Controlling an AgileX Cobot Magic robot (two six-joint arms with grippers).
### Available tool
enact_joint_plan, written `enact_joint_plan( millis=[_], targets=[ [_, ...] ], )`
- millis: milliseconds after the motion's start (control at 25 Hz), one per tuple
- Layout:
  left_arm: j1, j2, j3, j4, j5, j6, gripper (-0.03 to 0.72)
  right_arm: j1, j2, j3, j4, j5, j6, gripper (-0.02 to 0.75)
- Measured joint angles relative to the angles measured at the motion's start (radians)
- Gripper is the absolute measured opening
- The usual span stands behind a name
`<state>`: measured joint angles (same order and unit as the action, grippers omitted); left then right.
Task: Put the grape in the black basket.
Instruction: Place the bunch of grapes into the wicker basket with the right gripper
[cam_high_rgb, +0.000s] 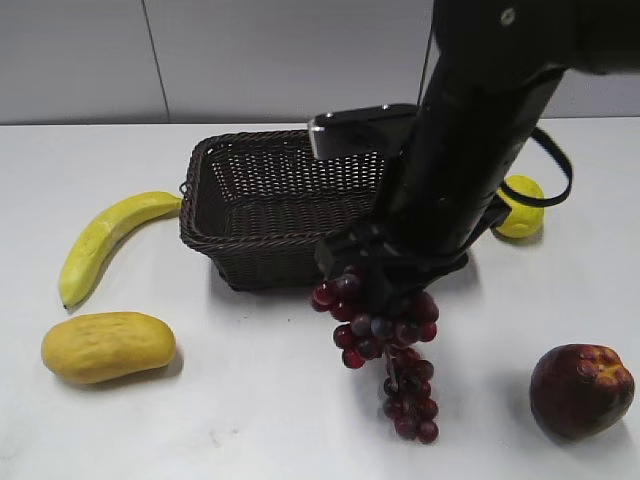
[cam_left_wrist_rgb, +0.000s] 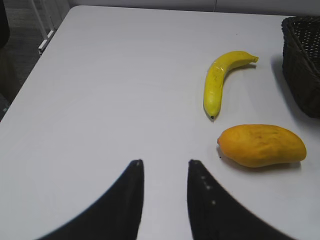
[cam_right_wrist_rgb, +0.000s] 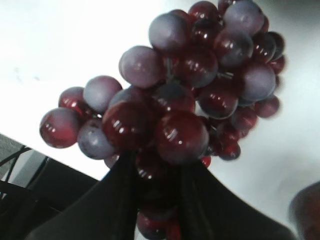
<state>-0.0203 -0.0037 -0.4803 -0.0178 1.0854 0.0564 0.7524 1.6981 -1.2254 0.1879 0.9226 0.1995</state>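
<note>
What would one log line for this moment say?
right pincer: shut on grape | grape: lifted, outside black basket | left pincer: open, idle

On the surface (cam_high_rgb: 250, 420), basket (cam_high_rgb: 250, 200) sits centre-back, banana (cam_high_rgb: 105, 240) to its left with mango (cam_high_rgb: 108, 346) in front of the banana, grape bunch (cam_high_rgb: 385, 345) held in the air above it by the right gripper just before the basket's front-right corner, lemon (cam_high_rgb: 522, 205) right of the basket, apple-like fruit (cam_high_rgb: 580, 390) front right.
</note>
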Motion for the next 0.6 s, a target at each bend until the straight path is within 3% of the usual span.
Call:
enact_joint_plan(
  millis=[360,600],
  targets=[
    [0.0,0.0,0.0,0.0,0.0,0.0,0.237,0.0,-0.142,-0.213,-0.125,0.251,0.0,0.15],
    [0.0,0.0,0.0,0.0,0.0,0.0,0.237,0.0,-0.143,-0.478,-0.197,0.263,-0.016,0.15]
  ],
)
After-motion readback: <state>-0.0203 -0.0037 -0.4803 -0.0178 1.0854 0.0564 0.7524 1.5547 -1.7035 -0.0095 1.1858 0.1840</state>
